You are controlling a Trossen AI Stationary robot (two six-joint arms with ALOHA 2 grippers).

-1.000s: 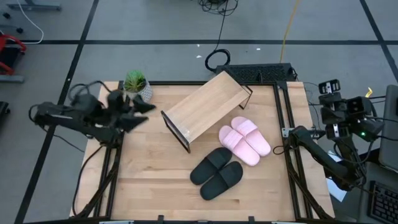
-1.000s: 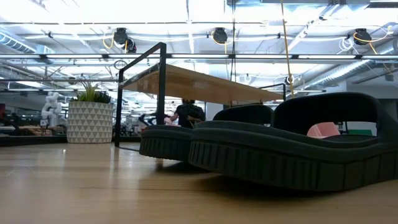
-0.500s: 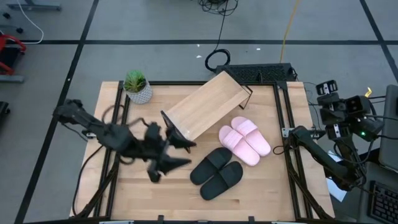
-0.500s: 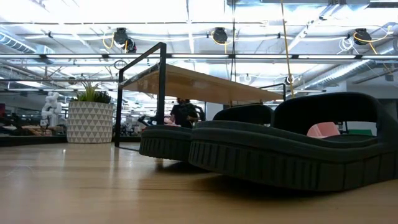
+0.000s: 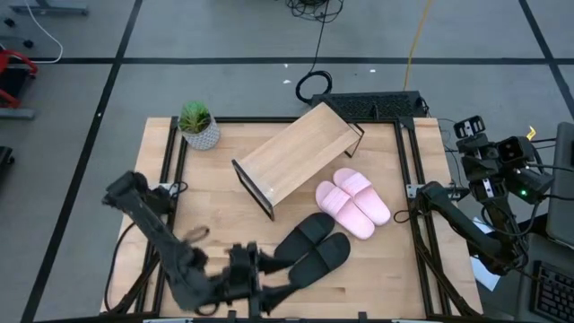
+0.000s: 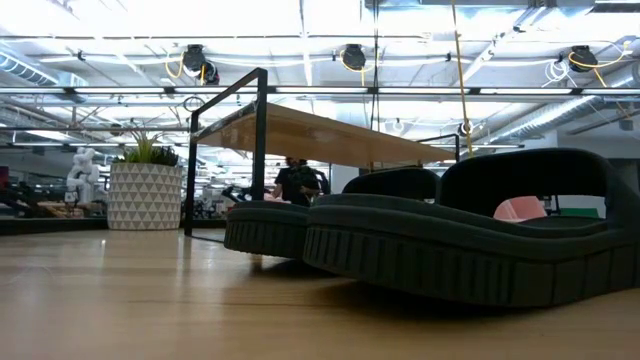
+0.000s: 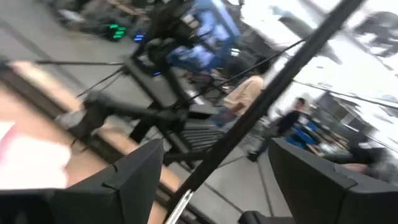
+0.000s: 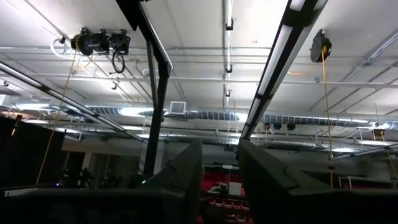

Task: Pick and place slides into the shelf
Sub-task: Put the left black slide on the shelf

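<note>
Two black slides [image 5: 312, 250] lie side by side on their soles near the table's middle; in the low view the black slides [image 6: 450, 240] fill the right half. Beyond them the pink pair [image 5: 352, 204] also rests on its soles. The wooden shelf [image 5: 296, 157] stands askew toward the far edge, its board raised on its dark end frames [image 6: 258, 150]. My left gripper [image 5: 285, 280] is open near the table's near edge, pointing right at the near black slide's end and well above it; in its wrist view my left gripper [image 7: 216, 149] holds nothing. My right gripper [image 8: 219, 165] waits off the table's right side, pointing up, with a narrow gap.
A potted plant [image 5: 197, 124] stands at the far left corner, and the plant [image 6: 145, 190] also shows left of the shelf in the low view. Bare wood lies left of the black slides [image 5: 215, 215]. Black rails [image 5: 408, 179] border the table's sides. People stand in the room behind.
My left arm has swept fast from the far left corner by the plant across the table to the near edge, turning until its gripper points right at the black slides. The slides, the shelf and the right arm have kept still.
</note>
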